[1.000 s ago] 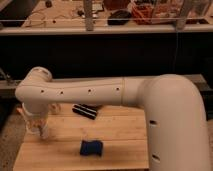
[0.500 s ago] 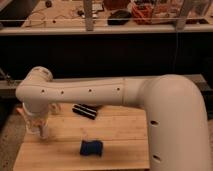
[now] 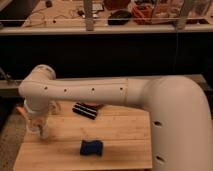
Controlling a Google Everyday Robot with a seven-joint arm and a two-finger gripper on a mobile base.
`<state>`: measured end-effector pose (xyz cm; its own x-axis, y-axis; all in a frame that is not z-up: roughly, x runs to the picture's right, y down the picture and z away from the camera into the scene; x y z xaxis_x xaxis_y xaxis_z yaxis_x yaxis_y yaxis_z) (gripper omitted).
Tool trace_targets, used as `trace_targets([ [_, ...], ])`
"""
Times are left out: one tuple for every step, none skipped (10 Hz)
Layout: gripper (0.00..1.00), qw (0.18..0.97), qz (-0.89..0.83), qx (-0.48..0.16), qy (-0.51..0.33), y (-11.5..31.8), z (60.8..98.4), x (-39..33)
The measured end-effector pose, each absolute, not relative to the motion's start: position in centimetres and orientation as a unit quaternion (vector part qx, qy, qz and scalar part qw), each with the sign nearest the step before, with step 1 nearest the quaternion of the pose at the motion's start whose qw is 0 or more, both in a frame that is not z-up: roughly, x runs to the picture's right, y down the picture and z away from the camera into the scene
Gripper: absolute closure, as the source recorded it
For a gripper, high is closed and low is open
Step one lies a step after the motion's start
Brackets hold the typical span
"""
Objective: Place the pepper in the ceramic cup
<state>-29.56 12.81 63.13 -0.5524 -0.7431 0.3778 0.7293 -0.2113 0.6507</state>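
Note:
My white arm (image 3: 90,92) reaches from the right across the wooden table (image 3: 120,135) to its left end. The gripper (image 3: 39,127) hangs from the wrist, high over the table's left edge. A small orange thing (image 3: 20,110), perhaps the pepper, shows just left of the wrist. I cannot tell whether the gripper holds it. A pale shape (image 3: 53,106) stands behind the wrist, mostly hidden. I cannot tell whether it is the ceramic cup.
A black flat object (image 3: 85,110) lies at the back of the table under the arm. A blue object (image 3: 91,147) lies near the front middle. A dark counter (image 3: 100,30) with clutter runs behind the table.

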Motion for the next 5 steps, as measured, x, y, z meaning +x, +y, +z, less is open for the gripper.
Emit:
trace_targets([
  [1.0,0.479,-0.763,0.004,-0.434,12.1,61.7,-29.5],
  [1.0,0.481,-0.751,-0.007,-0.453,11.4,60.2,-29.5],
  [1.0,0.476,-0.741,-0.032,-0.471,11.0,58.5,-29.7],
  [1.0,0.469,-0.738,-0.051,-0.483,10.9,57.7,-29.8],
  [1.0,0.462,-0.733,-0.067,-0.494,11.1,57.2,-30.0],
])
